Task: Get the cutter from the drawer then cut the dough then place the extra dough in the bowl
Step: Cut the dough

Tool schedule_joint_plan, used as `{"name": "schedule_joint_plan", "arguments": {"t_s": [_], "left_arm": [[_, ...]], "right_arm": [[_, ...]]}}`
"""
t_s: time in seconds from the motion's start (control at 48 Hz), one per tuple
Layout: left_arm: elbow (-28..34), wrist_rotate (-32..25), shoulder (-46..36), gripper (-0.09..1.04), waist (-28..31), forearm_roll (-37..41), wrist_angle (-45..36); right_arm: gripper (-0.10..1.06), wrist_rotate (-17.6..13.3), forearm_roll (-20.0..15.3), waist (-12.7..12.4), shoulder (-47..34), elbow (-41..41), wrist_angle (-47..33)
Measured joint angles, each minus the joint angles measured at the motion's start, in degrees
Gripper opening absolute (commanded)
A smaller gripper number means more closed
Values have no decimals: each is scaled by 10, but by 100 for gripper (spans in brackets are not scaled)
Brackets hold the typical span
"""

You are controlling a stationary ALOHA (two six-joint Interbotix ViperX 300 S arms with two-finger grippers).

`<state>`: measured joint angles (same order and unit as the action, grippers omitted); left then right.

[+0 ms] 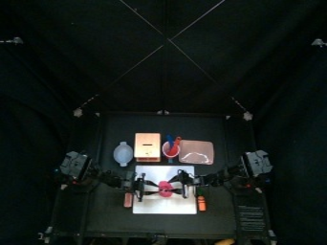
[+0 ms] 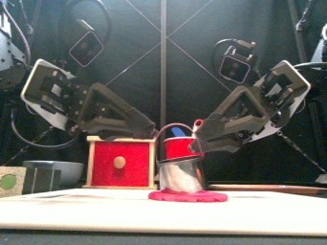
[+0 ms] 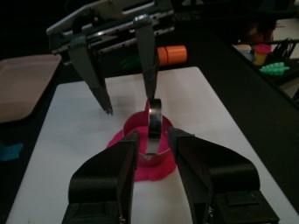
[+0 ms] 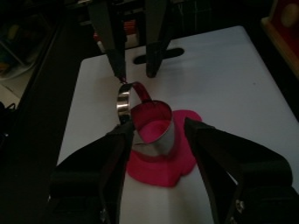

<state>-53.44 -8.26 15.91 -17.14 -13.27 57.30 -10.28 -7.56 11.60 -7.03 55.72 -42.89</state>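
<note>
The top camera hangs high above the table, looking down and a little toward the back curtain. It is far enough off that the white cutting board is a small patch near the front edge.

The front camera sits at table height on that front edge and looks level across the board from very near. The cutter on the pink dough stands large at centre, with the wooden box behind.

Each wrist camera looks along its own gripper, close over the board. The one above the left gripper faces the right arm, and the one above the right gripper faces the left arm. Both wrist views share the cutter, dough and board, seen from opposite ends.
</note>
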Motion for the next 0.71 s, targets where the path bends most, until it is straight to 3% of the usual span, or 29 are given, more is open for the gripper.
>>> {"name": "schedule_joint_plan", "arguments": {"t_s": [0.438, 0.708], "left_arm": [[11, -19, 0, 73, 2, 2, -20], [15, -52, 1, 73, 24, 12, -47]], "right_arm": [[85, 2, 9, -3, 32, 15, 40], [85, 0, -11, 5, 32, 2, 51]]}}
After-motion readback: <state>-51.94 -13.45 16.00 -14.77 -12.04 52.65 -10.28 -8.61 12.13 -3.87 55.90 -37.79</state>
